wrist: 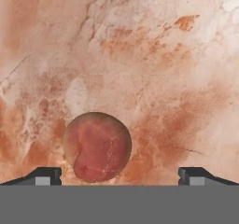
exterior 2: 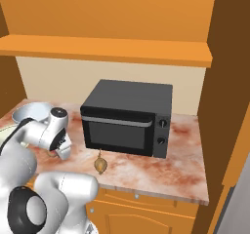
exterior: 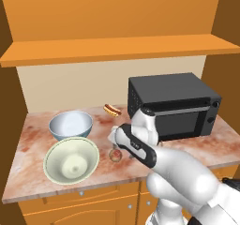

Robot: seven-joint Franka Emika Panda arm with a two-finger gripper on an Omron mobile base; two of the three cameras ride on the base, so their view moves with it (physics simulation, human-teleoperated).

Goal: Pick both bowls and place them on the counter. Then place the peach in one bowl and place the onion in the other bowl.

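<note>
The peach [exterior: 115,155] lies on the marbled counter [exterior: 37,182] near its front edge, right of the bowls. In the hand view the peach [wrist: 96,146] sits low and left of centre, between my two spread fingertips [wrist: 46,175]. My gripper [exterior: 115,147] hangs just above it, pointing down, open and holding nothing. The deep white bowl with blue outside [exterior: 70,124] and the wider cream bowl [exterior: 71,160] both stand upright on the counter at the left, both with nothing in them. The onion [exterior 2: 100,165] rests on the counter in front of the microwave.
A black microwave [exterior: 173,106] stands on the right half of the counter. A small hot dog in a bun [exterior: 112,109] lies behind the peach near the wall. An orange wooden shelf [exterior: 117,48] runs overhead. Brown side walls close in both ends.
</note>
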